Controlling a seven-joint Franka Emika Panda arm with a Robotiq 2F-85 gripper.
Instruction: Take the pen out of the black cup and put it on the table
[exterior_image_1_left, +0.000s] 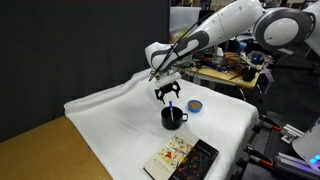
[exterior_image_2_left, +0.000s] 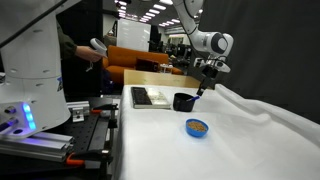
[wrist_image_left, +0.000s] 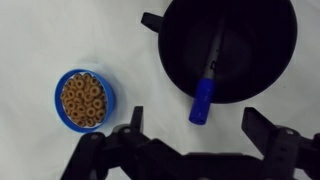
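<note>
I'm hovering the claw (exterior_image_1_left: 168, 95), spread wide apart, above the black cup (wrist_image_left: 255, 50), with the pen (wrist_image_left: 205, 95) leaning inside it. A blue cereal bowl (wrist_image_left: 85, 100) is sitting just beside the cup, and a book (exterior_image_1_left: 182, 158) is lying near it.

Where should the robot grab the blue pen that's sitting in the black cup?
Probably the blue end of the pen: it leans out over the rim of the black cup, while the rest slopes down inside. Come from above with the open gripper, one finger on either side of that end.
</note>
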